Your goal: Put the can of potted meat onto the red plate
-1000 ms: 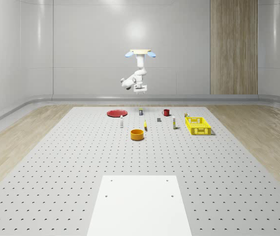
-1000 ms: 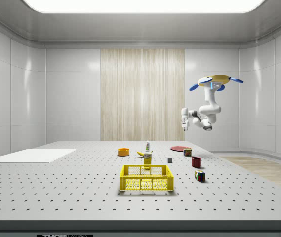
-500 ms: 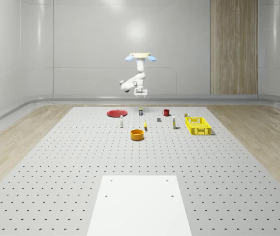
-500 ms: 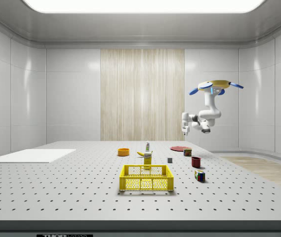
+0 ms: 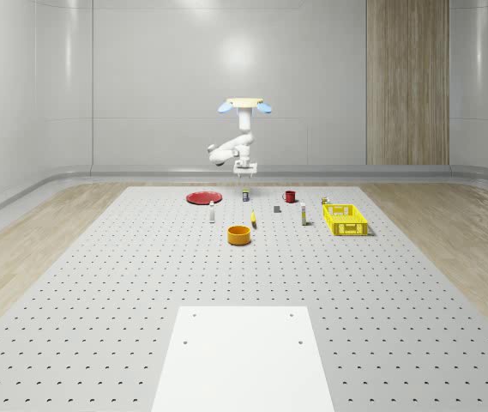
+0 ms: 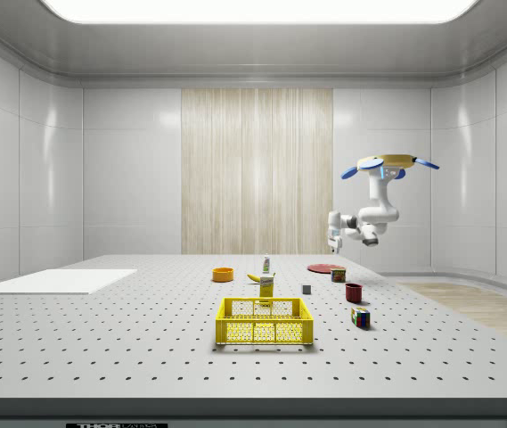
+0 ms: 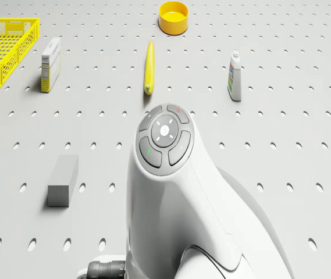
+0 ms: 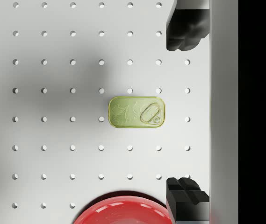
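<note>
- drone [image 5: 244,104] hovering in mid-air above the far end of the perforated table [image 5: 141,283], over the can of potted meat [image 5: 245,196]; arm [image 6: 371,210] folded below the body.
- gripper [image 5: 244,171] pointing straight down, well above the can, fingers [image 8: 184,30] spread wide apart and holding nothing (wrist view: can lying between the two fingertips, far below).
- can of potted meat resting on the table, pull-tab lid [image 8: 150,113] facing up, just beside the red plate [image 5: 202,197] but not touching it.
- red plate lying flat near the far edge, toward the whole-scene view's left of the can.
- nearer the whole-scene camera: yellow bowl [image 5: 239,234], banana [image 7: 149,67], white bottle [image 7: 234,76], grey block [image 7: 63,179], small box [image 7: 50,64].
- yellow basket [image 5: 345,220] and red mug [image 5: 289,196] toward the whole-scene view's right.
</note>
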Controlling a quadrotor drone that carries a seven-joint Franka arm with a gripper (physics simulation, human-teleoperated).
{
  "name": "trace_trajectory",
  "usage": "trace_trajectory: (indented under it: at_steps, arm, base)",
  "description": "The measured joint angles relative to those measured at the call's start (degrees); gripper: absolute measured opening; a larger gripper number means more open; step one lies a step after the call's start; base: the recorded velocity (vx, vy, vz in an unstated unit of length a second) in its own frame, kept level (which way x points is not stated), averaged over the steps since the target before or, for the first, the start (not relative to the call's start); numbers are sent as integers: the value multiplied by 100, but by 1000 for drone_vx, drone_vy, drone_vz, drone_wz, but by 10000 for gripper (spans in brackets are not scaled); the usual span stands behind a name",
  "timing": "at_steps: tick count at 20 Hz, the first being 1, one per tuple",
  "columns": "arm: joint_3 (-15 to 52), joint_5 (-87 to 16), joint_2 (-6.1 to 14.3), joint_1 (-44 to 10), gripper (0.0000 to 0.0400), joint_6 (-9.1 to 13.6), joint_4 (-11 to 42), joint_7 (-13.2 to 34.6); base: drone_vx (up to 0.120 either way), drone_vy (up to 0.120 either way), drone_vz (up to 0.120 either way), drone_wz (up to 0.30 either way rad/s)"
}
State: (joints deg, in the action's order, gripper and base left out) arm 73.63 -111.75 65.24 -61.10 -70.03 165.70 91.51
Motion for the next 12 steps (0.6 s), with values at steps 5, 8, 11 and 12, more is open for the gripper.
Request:
trace_trajectory:
  at_steps: [5,8,11,12]
  arm:
    - [49,76,145,-55,400,-129,-10,51]
    - [76,120,230,-85,400,-205,-16,79]
    - [101,163,312,-112,400,-280,-22,105]
    - [109,177,340,-121,400,-305,-24,113]
  base:
    - [0,0,-120,0]
    - [0,0,-120,0]
    - [0,0,-120,0]
    - [0,0,-120,0]
